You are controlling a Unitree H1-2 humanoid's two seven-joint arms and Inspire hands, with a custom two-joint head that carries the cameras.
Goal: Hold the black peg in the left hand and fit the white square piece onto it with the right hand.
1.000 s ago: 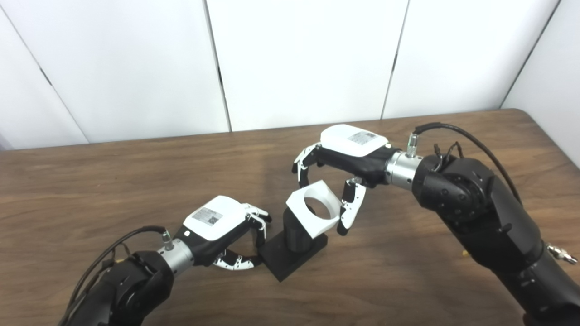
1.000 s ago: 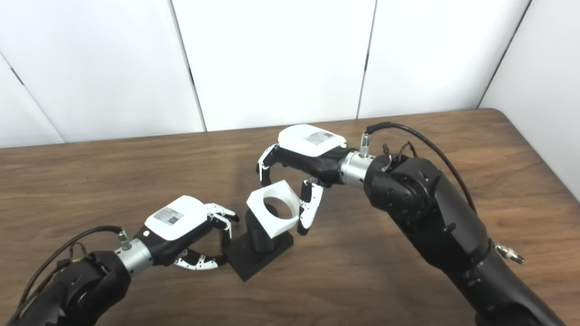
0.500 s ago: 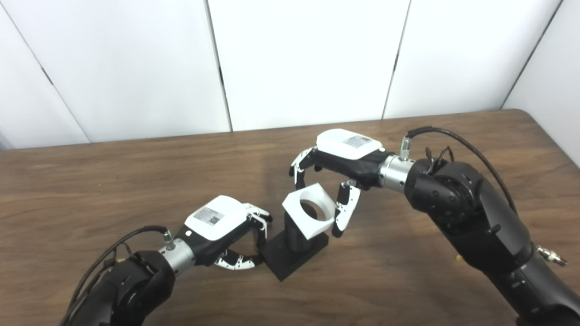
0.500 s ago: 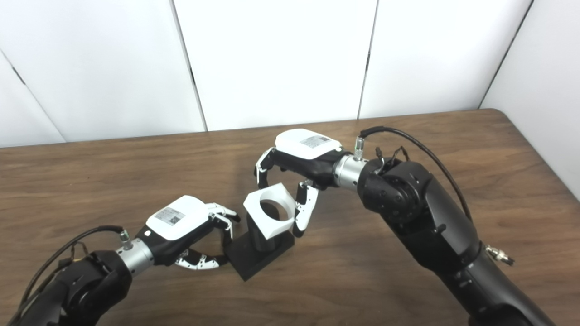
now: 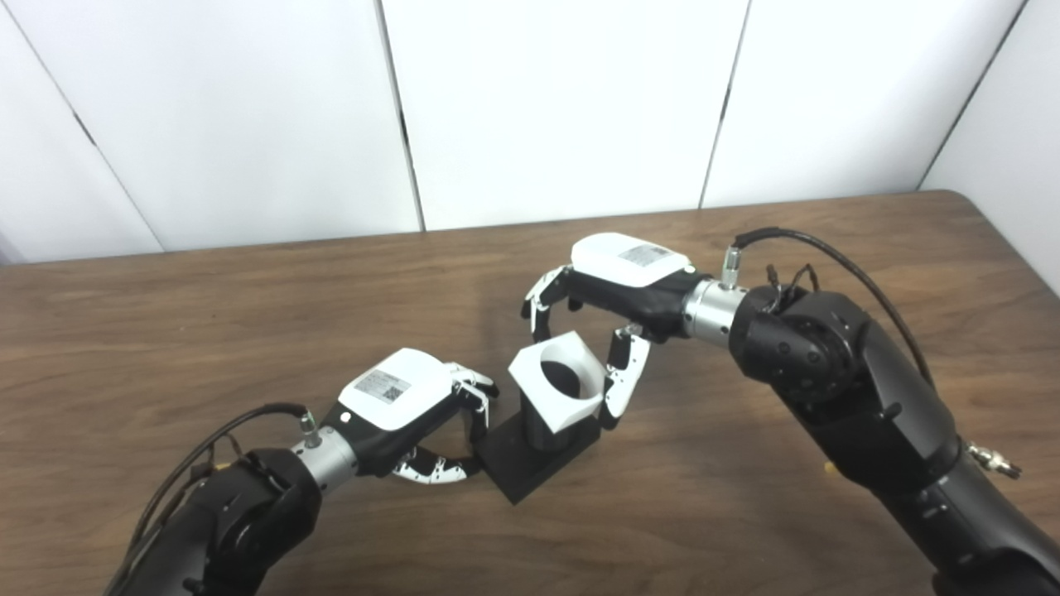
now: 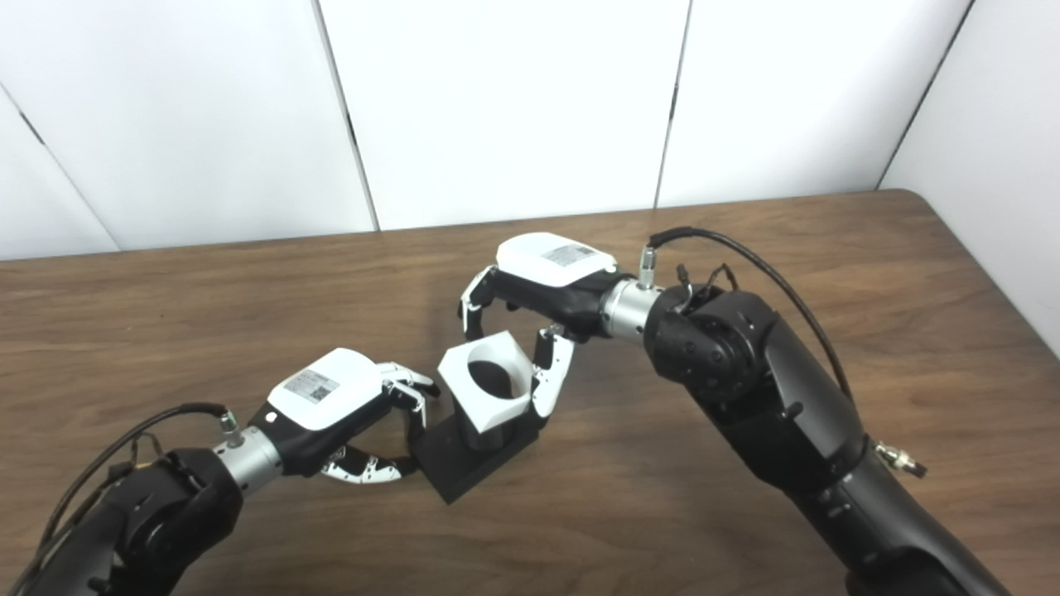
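In the left eye view, the black cylindrical peg on its square black base stands on the brown wood-grain counter. The left hand grips the base's near-left corner, fingers and thumb curled against its edges. The white square plastic piece with a round hole sits over the top of the peg, a little tilted, the dark peg top showing inside the hole. The right hand holds this piece from above, fingers on the far side and thumb on the right face.

In the right eye view, the same white piece covers the peg's upper part; the base lies flat, pinched by the left hand. The right hand clasps the piece's sides.
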